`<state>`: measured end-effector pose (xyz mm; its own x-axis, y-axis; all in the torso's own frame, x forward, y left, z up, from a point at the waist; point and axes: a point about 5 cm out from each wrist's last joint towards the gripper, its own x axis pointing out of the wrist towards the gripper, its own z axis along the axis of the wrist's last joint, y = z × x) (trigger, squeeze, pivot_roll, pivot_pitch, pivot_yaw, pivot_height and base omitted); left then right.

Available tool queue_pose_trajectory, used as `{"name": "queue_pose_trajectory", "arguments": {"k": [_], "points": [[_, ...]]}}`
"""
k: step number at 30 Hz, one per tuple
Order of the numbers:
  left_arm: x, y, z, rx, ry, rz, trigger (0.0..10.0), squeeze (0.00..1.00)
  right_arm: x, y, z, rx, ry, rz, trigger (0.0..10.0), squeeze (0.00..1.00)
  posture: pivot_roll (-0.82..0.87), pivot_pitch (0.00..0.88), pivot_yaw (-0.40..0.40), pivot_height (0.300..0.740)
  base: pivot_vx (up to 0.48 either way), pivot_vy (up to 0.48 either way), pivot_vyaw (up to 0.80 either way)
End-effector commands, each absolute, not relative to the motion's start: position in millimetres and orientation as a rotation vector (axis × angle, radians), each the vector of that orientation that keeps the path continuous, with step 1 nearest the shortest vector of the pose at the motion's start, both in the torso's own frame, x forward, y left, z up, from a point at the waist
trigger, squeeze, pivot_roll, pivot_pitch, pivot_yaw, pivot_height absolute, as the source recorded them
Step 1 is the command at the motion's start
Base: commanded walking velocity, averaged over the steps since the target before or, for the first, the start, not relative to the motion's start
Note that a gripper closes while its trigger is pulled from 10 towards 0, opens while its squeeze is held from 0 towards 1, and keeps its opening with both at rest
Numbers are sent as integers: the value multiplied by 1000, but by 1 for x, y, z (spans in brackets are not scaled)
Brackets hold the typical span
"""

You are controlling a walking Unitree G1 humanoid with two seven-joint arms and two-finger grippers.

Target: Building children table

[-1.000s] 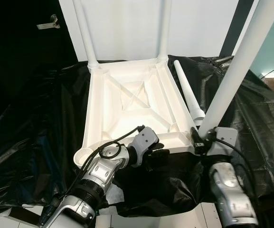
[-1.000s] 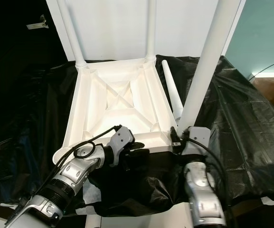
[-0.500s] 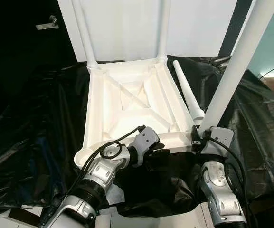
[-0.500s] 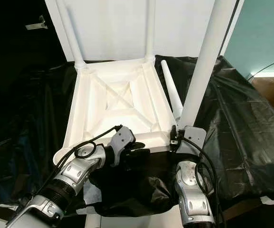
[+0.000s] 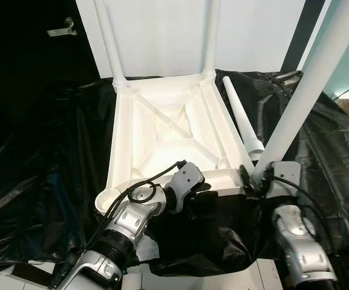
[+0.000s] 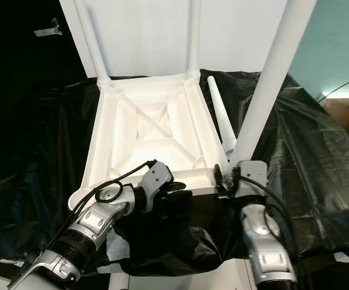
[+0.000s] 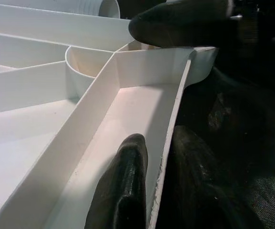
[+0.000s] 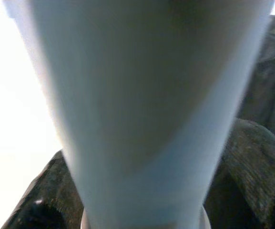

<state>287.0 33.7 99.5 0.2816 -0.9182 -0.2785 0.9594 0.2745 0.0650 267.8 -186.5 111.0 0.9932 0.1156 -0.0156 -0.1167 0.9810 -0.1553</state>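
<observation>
A: White plastic tabletop lies upside down on black sheeting, ribs up. Two legs already stand in the far sockets: far-left leg, far-right leg.

B: And the third?

A: Third leg is at the near-right corner, tilted away from the tabletop, foot at the socket. Right gripper is clenched round its base (right wrist view is mostly that leg up close, dark fingers on both sides). Can't tell if it's seated fully; the lean suggests not.

B: Left side?

A: Left gripper pinches the near edge wall of the tabletop; in the left wrist view one finger sits inside the rim and the other outside, touching it. Judging it as bracing the top.

B: What's left?

A: Near-left socket is open. Spare leg lies on the sheeting just beside the tabletop's right edge, narrow end pointing away. So roughly half done: finish the third, fit the fourth, flip it upright.
</observation>
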Motion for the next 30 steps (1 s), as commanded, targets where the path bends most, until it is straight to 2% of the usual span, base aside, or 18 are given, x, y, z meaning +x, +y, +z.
{"name": "queue_pose_trajectory", "arguments": {"k": [1, 6, 12, 13, 17, 18, 30], "points": [[274, 34, 80, 222, 306, -1360, 10000, 0, 267, -188, 110, -152, 41, 230, 10000, 0, -93, 14, 12, 740, 0, 0, 0], [276, 31, 82, 227, 301, -1368, 10000, 0, 272, -206, 126, -233, 39, 377, 10000, 0, -100, 9, 15, 740, 0, 0, 0], [276, 30, 83, 229, 297, -1370, 10000, 0, 277, -211, 132, -326, 42, 477, 10000, 0, -95, 4, 15, 740, 0, 0, 0], [276, 30, 83, 229, 297, -1368, 10000, 0, 277, -211, 133, -338, 48, 511, 7294, 0, -92, 3, 15, 740, 0, 0, 0], [276, 31, 83, 229, 296, -1367, 10000, 0, 276, -210, 133, -344, 59, 561, 7294, 0, -92, 3, 15, 740, 0, 0, 0], [277, 32, 83, 229, 297, -1364, 10000, 0, 275, -209, 132, -340, 72, 588, 0, 0, -92, 3, 15, 740, 0, 0, 0], [278, 34, 82, 231, 301, -1354, 10000, 0, 276, -201, 115, -290, 152, 622, 0, 0, -78, 2, 15, 740, 0, 0, 0]]}}
